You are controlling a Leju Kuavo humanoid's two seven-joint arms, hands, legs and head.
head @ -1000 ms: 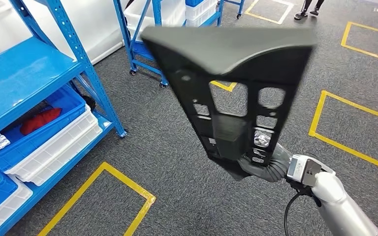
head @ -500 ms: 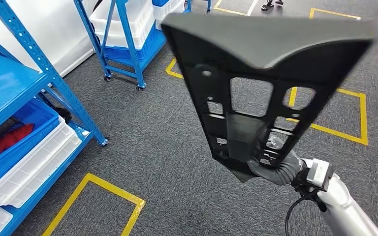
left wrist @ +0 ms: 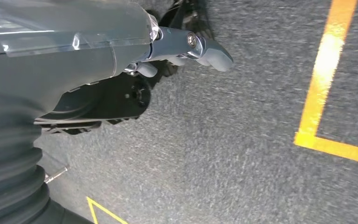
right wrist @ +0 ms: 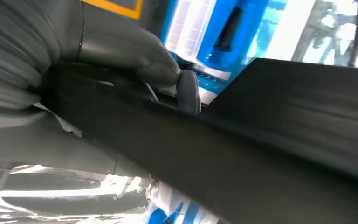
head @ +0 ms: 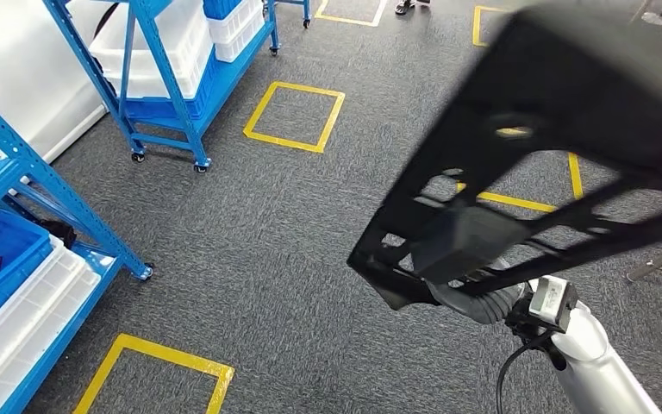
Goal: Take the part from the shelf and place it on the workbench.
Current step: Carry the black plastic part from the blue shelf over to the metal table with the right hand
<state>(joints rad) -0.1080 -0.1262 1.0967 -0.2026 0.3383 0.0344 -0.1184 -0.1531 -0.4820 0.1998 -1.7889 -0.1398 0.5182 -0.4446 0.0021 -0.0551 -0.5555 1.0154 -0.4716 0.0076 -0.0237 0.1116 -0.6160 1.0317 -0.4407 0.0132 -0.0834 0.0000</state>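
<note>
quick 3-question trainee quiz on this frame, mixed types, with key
1. True or false: the black part rests on a shelf.
2. Which hand holds the part? A) left hand B) right hand C) a person's hand
3. Fill in: the squares marked on the grey carpet are ____ in colour.

Key:
1. False. The part is held up in the air over the carpet, away from the blue shelves.
2. B. The right hand grips its lower end; the left hand holds nothing in the left wrist view.
3. Yellow, as with the square near the wheeled shelf.
</note>
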